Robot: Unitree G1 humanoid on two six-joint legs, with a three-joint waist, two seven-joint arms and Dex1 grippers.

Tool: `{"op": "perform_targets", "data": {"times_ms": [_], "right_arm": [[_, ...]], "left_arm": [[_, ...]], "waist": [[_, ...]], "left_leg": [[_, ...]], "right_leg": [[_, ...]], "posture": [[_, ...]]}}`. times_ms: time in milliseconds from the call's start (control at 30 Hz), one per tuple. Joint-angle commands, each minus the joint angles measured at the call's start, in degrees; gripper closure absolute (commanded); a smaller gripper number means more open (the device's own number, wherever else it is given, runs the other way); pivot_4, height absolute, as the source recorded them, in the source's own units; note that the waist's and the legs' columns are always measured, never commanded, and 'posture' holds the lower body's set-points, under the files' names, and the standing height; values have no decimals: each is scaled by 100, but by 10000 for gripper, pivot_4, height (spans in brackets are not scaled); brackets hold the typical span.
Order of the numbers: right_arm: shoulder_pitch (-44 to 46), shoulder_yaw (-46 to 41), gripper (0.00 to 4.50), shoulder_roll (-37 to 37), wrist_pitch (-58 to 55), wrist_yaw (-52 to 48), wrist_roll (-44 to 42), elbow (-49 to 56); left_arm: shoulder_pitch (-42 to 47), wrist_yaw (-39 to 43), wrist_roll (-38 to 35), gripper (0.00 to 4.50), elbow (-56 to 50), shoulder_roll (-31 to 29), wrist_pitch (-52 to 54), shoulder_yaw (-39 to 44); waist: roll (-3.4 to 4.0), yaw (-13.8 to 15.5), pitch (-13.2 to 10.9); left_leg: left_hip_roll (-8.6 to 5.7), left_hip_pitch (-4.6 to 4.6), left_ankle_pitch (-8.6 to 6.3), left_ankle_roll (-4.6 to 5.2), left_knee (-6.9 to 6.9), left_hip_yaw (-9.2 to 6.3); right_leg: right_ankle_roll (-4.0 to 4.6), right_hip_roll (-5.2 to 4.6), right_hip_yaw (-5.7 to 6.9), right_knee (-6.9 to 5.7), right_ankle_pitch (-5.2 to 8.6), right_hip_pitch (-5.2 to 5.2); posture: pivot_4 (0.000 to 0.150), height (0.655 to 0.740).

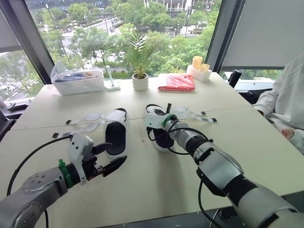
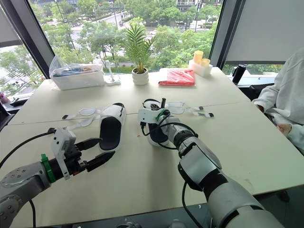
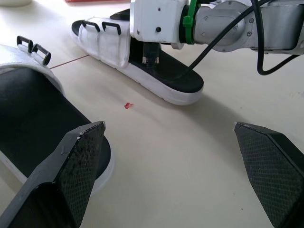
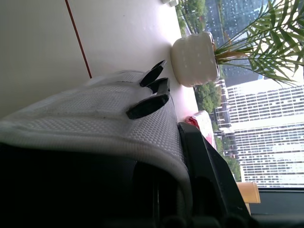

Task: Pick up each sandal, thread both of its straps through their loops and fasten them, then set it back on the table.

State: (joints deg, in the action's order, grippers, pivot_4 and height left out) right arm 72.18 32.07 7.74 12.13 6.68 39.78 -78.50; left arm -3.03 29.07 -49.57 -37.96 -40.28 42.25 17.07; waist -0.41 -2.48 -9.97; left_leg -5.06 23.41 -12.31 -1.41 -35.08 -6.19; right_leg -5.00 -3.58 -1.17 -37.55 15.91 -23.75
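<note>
Two white sandals with black footbeds lie side by side on a pale surface (image 1: 156,185), both with their straps undone.

The left end effector (image 1: 108,157) hovers well above the surface with its two black fingers spread wide and nothing held. The left sandal (image 1: 115,135) lies to the left of its fingertips, heel nearest them and close but not touching. That sandal's two straps (image 1: 88,121) trail flat on the surface, out to the end effector's left.

The right end effector (image 1: 164,118) is at the right sandal (image 3: 161,78), which rests on the surface. One finger reaches down inside onto the footbed, under the white mesh upper. Another lies against the outside of the mesh, so the fingers look closed on the upper. Two black loops (image 4: 149,102) stand on the mesh beside the outer finger. This sandal's loose straps (image 1: 194,115) lie to the end effector's right.
</note>
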Motion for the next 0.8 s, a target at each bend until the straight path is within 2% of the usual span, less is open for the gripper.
{"op": "perform_targets", "data": {"times_ms": [33, 133, 167, 267, 433, 533, 800], "right_arm": [[230, 502, 44689, 456, 924, 526, 568, 342], [199, 1402, 44689, 1279, 2421, 1316, 1531, 921], [164, 1713, 44689, 1755, 3099, 1738, 1918, 1377], [113, 2215, 44689, 2528, 4212, 2506, 2592, 2164], [188, 2872, 44689, 3164, 5396, 3914, 3684, 3149], [380, 3362, 44689, 3182, 5554, 4973, 4425, 3257], [873, 4859, 44689, 2613, 4634, 7197, 6014, 2587]], "left_arm": [[144, 58, -111, 0, -9, 14, -64, 69], [206, 172, -68, 0, 92, 6, -94, 12], [246, 225, -38, 0, 150, 6, -109, -44], [339, 318, 52, 0, 271, 23, -148, -170], [564, 422, 164, 0, 420, 108, -188, -404], [635, 481, 228, 0, 476, 123, -209, -469], [673, 513, 220, 0, 429, 161, -163, -455]], "waist": [[0, 14, 0], [3, 19, -2], [3, 18, -2], [1, 8, -2], [-3, -28, -5], [-4, -18, -5], [-5, 17, -3]], "left_leg": [[-1, 0, 0, 0, -1, 0], [-6, 1, 1, -1, -2, 1], [-6, 2, 1, -1, -1, 2], [-6, 7, 1, -2, 4, 7], [3, 5, 11, -17, 6, 44], [8, 0, 19, -30, 6, 46], [5, -1, 27, -40, 9, 41]], "right_leg": [[0, 0, 0, 0, 0, 1], [0, -3, -1, -1, 0, -1], [0, -2, -2, -1, 0, -3], [-1, 0, -9, -6, 1, -17], [8, 4, -40, -51, 6, -49], [13, 9, -43, -67, 8, -55], [20, 13, -44, -74, 7, -58]], "posture": [[1500, 7400], [1500, 7400], [1500, 7400], [1500, 7400], [1500, 7400], [1500, 7400], [1500, 7400]]}}
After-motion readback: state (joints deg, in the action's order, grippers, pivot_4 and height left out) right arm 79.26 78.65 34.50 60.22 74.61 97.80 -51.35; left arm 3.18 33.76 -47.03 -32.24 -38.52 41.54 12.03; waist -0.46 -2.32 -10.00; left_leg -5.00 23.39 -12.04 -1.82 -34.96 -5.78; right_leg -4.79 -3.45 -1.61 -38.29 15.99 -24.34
